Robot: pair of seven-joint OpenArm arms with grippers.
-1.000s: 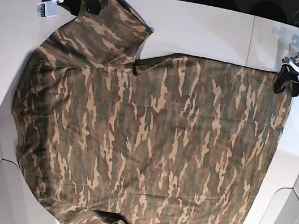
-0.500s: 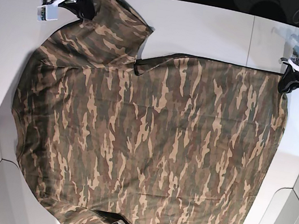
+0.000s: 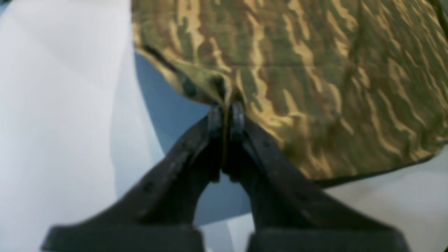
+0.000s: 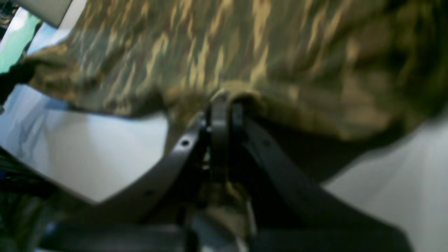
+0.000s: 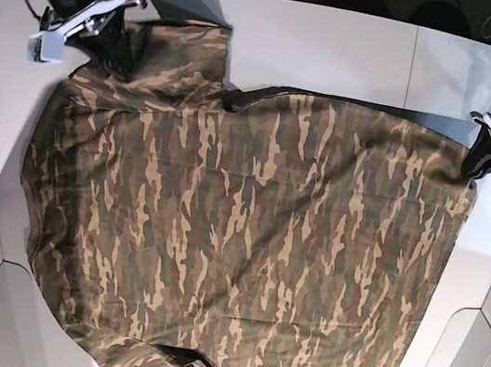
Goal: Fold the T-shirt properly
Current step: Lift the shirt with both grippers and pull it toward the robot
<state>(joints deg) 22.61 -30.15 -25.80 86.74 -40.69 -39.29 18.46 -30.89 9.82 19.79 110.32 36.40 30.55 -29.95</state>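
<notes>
Base view: the T-shirt (image 5: 236,239) is lying spread across the white table (image 5: 343,49), camouflage print facing up, collar end toward the left. The left gripper (image 5: 482,157) is pinching the shirt's upper corner on this view's right, jaws pressed together on the hem with fabric bunching between the tips, as the left wrist view is showing (image 3: 226,112). The right gripper (image 5: 114,39) is clamping the sleeve area at upper left, fingers closed tight on folded cloth (image 4: 224,105).
</notes>
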